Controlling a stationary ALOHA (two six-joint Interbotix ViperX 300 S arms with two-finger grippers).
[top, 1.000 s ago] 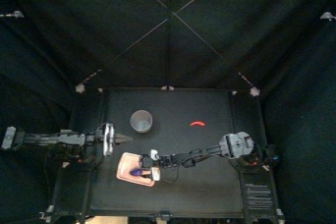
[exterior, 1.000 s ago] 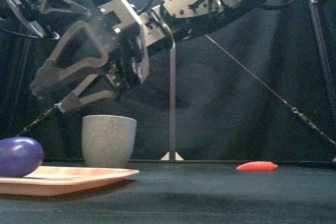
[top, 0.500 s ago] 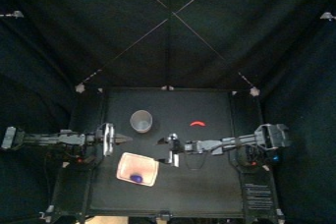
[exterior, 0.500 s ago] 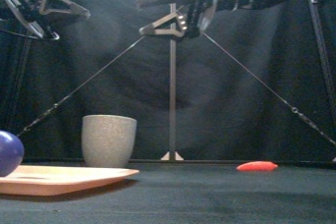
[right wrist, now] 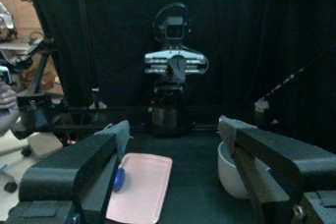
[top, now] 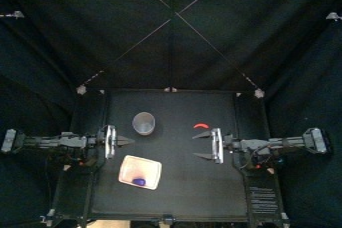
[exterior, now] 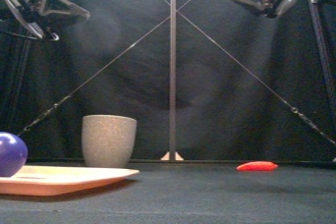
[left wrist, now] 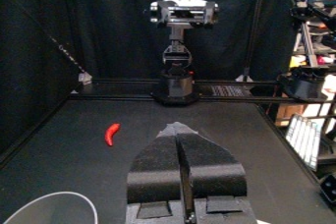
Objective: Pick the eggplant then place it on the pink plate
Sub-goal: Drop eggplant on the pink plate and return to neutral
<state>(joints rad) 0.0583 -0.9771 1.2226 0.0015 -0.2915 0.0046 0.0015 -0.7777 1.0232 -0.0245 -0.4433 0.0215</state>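
The purple eggplant (top: 138, 182) lies on the near part of the pink plate (top: 144, 164), at the table's front left. From the front, the eggplant (exterior: 11, 153) rests on the plate (exterior: 79, 177) at its left end. My right gripper (top: 207, 147) hangs open and empty, high over the table's right half, well clear of the plate. Its wrist view shows the plate (right wrist: 144, 191) and the eggplant (right wrist: 118, 179) between the spread jaws (right wrist: 174, 127). My left gripper (top: 107, 141) rests shut at the left side; its jaws (left wrist: 182, 130) meet with nothing between them.
A tall grey speckled cup (top: 144, 123) stands behind the plate, left of centre. A small red chili (top: 201, 125) lies at the back right, also seen low on the table (exterior: 257, 166) from the front.
My right arm has drawn back to the right and upward from above the plate, jaws open. The eggplant stays on the plate. The left arm has not moved.
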